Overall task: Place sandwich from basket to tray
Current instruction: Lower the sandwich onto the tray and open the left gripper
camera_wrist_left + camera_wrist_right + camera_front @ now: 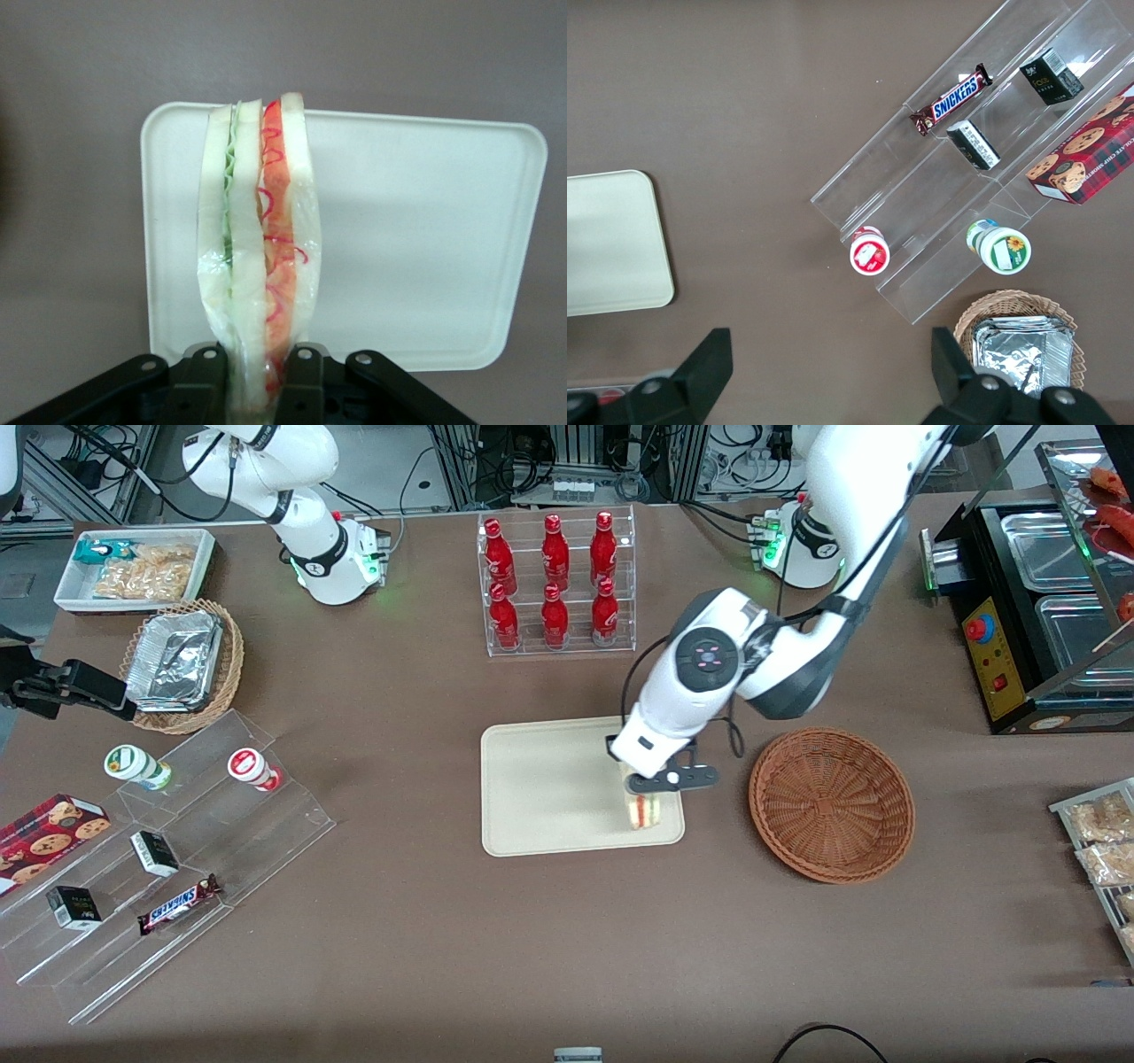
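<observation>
**Wrapped sandwich held over the tray, soft load in a narrow pinch**

We see the left arm's black two-finger gripper (pixel 645 790) closed on the small triangular sandwich of pale white bread with red and green filling (pixel 259 257), pinching it across its 2 bread faces at one end. The wedge sits in a clear film wrap and hangs out from the fingers (pixel 304 382) over the flat cream-beige rectangular tray with rounded corners (pixel 540 788). In the front view it is over the tray's corner nearest the round reddish-brown woven wicker basket (pixel 831 804), which lies at about 3 o'clock from the tray and holds nothing we can see.

We judge the sandwich light, soft and easily crushed. The film looks slippery, so a grip on the flat faces, as here, seems safer than one on the filling edge. The layers already bow a little between the fingers, so we would not squeeze harder. We cannot tell whether the wedge touches the tray yet. Once let go, it will probably tip onto a flat face.
</observation>
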{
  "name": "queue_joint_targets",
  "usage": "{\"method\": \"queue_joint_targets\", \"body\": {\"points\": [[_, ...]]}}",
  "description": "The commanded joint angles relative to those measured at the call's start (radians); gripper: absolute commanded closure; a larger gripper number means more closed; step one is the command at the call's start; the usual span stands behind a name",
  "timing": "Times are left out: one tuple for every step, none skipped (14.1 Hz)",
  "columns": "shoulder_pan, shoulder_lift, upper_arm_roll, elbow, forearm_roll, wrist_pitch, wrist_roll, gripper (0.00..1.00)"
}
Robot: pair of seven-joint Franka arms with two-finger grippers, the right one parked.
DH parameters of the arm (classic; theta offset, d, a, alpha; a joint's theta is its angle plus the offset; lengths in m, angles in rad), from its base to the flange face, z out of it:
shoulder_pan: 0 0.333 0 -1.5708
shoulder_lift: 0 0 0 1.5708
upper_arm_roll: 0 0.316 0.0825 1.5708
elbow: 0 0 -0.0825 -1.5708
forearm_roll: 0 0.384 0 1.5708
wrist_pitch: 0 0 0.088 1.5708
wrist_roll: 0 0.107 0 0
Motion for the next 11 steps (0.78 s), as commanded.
{"method": "queue_joint_targets", "body": {"points": [[-0.049, 0.087, 0.003, 0.051, 0.124, 0.017, -0.127, 0.85], [-0.066, 0.103, 0.003, 0.053, 0.132, 0.051, -0.150, 0.85], [-0.086, 0.122, 0.005, 0.054, 0.134, 0.086, -0.158, 0.85], [-0.095, 0.132, 0.005, 0.060, 0.132, 0.091, -0.158, 0.85], [-0.097, 0.138, 0.005, 0.059, 0.132, 0.107, -0.160, 0.85], [-0.100, 0.140, 0.003, 0.057, 0.129, 0.127, -0.160, 0.84], [-0.106, 0.147, 0.002, 0.057, 0.131, 0.137, -0.160, 0.84], [-0.127, 0.158, 0.003, 0.057, 0.131, 0.137, -0.160, 0.84], [-0.132, 0.172, 0.003, 0.060, 0.131, 0.138, -0.160, 0.83], [-0.143, 0.181, 0.003, 0.061, 0.132, 0.143, -0.161, 0.82], [-0.152, 0.187, 0.003, 0.061, 0.134, 0.147, -0.167, 0.81]]}}
